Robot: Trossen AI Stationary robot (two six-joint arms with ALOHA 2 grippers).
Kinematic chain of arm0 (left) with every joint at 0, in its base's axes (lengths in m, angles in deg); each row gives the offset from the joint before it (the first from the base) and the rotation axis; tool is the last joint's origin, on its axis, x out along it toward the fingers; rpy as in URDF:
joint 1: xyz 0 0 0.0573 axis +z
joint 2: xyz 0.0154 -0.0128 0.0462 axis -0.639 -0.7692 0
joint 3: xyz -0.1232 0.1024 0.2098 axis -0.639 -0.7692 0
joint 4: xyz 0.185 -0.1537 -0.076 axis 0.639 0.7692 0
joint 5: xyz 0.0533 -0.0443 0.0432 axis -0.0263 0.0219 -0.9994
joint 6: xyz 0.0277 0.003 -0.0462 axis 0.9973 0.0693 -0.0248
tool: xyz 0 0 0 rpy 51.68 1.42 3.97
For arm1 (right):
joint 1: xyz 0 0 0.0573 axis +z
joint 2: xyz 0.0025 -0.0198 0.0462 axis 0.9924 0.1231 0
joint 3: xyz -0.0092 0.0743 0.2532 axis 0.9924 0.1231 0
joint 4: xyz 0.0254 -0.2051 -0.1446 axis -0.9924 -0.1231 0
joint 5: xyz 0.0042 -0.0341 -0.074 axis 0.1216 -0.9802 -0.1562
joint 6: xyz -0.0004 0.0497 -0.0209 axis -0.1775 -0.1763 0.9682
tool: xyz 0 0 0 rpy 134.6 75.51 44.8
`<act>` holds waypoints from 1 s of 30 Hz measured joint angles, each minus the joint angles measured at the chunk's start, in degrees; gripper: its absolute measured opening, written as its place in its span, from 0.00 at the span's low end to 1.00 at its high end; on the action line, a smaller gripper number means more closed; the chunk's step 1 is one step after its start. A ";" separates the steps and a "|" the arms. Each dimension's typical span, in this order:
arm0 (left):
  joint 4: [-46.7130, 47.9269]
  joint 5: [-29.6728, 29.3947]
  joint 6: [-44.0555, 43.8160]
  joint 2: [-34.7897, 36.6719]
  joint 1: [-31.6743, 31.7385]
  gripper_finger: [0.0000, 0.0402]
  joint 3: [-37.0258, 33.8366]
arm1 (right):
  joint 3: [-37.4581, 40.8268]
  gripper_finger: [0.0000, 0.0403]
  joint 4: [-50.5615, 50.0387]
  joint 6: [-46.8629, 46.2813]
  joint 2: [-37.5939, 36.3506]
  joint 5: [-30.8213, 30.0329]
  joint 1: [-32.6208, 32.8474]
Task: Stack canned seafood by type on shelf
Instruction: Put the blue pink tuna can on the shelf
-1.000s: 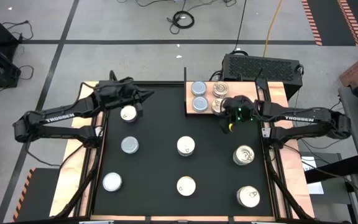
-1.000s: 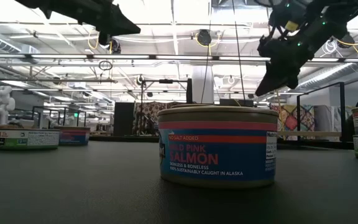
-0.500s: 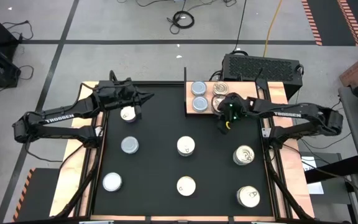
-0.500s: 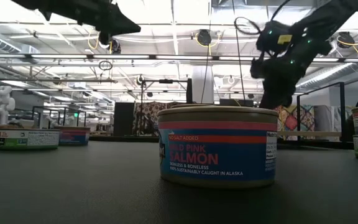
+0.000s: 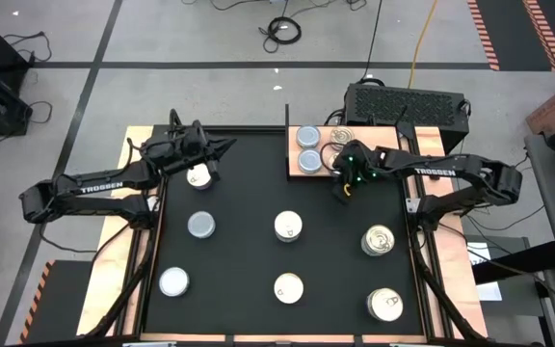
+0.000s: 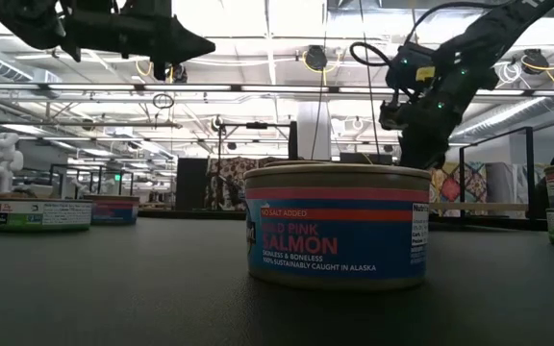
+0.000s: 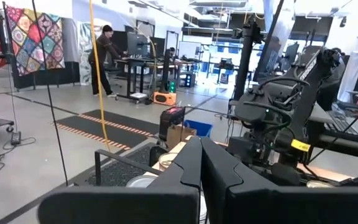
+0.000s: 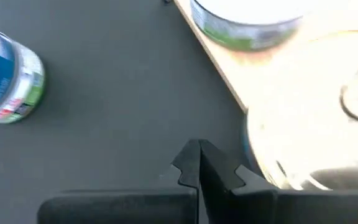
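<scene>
The wooden shelf (image 5: pixel 355 140) lies at the mat's far right. On it stand two silvery-blue tins (image 5: pixel 308 149) and a gold-topped tin (image 5: pixel 341 139). My right arm covers another gold-topped tin (image 8: pixel 303 124) on the shelf in the high view. My right gripper (image 5: pixel 341 189) (image 8: pixel 199 152) is shut. It points down at the black mat just off the shelf's near edge, beside that tin. My left gripper (image 5: pixel 225 146) (image 7: pixel 201 162) is shut and empty. It is held high above a cream-topped tin (image 5: pixel 198 174) at the far left. My right gripper's shut fingers (image 8: pixel 219 171) stand close beside the side wall of the gold-topped tin (image 8: pixel 257 168) at the shelf's near edge. I cannot tell whether they touch it.
Loose tins stand on the black mat (image 5: pixel 239 251). There are silvery-blue ones (image 5: pixel 200 225) (image 5: pixel 173 281), cream ones (image 5: pixel 288 226) (image 5: pixel 288 287) and gold ones (image 5: pixel 378 240) (image 5: pixel 385 305). A salmon tin (image 6: pixel 338 226) fills the low view. A black box (image 5: pixel 403 101) sits behind the shelf.
My right gripper has moved toward the table's left and far edges. It now hangs over the shelf's near edge and covers the near gold-topped tin in the high view. The tins have stayed in place.
</scene>
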 joint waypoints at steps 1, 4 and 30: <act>-0.04 0.00 0.00 0.00 0.00 0.00 0.00 | 0.00 0.00 -0.11 -0.05 0.00 -0.80 -0.06; -0.12 0.06 0.01 0.00 0.00 0.00 0.00 | 0.00 0.00 0.11 -0.05 0.00 -3.19 -0.14; -1.30 2.68 -0.09 0.00 0.00 0.00 0.00 | 0.00 0.00 -5.36 -4.26 -0.95 -7.83 -0.86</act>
